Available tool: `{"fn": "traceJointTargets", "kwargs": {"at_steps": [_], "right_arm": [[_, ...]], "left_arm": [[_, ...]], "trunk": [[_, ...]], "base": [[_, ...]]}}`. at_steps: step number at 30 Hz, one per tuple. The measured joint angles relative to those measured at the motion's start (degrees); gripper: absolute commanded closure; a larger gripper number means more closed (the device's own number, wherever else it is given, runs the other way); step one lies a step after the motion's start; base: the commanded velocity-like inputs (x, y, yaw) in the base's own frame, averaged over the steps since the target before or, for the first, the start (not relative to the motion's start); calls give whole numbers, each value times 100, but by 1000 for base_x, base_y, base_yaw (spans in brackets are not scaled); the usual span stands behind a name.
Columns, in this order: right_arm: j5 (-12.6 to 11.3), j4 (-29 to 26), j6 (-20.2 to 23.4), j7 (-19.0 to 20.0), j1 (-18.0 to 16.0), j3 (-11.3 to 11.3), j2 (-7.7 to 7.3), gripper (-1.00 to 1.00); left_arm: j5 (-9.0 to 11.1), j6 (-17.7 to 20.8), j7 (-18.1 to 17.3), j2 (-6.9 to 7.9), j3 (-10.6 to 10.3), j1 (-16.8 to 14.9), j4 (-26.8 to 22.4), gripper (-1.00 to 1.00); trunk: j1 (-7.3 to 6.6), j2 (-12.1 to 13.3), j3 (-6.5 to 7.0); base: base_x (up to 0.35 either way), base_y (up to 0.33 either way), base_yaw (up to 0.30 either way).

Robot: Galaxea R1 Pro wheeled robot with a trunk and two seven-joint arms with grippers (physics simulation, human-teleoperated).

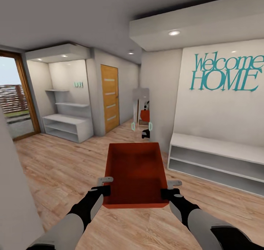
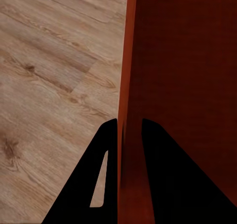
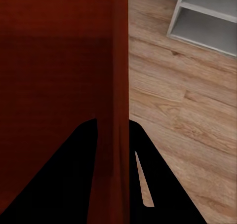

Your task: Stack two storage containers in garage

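Note:
I carry one orange-red storage container (image 1: pixel 135 173) in front of me, held level above the light wood-plank floor. My left gripper (image 1: pixel 107 187) is shut on its left wall, and my right gripper (image 1: pixel 165 191) is shut on its right wall. In the left wrist view the two black fingers (image 2: pixel 94 184) pinch the thin red wall (image 2: pixel 127 86). The right wrist view has the same clamp on the other wall (image 3: pixel 118 86). The bin is empty inside.
A hallway lies ahead with a wooden door (image 1: pixel 110 97), white shelves (image 1: pixel 68 125) at the left, a low white bench shelf (image 1: pixel 216 162) under a "Welcome HOME" sign at the right, a mirror (image 1: pixel 142 112) straight ahead, and a glass door (image 1: pixel 14 99) at the far left.

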Motion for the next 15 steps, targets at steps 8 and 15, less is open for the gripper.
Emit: {"fn": "traceJointTargets", "kwargs": {"at_steps": [8, 15], "right_arm": [[7, 11, -13, 0, 0, -11, 0, 100], [3, 12, -14, 1, 0, -7, -3, 100]], "left_arm": [[-3, 0, 1, 0, -3, 0, -1, 100], [-3, 0, 5, -4, -4, 0, -1, 100]], "trunk": [[0, 0, 0], [0, 0, 0]], "base": [[324, 0, 0], [324, 0, 0]]}}
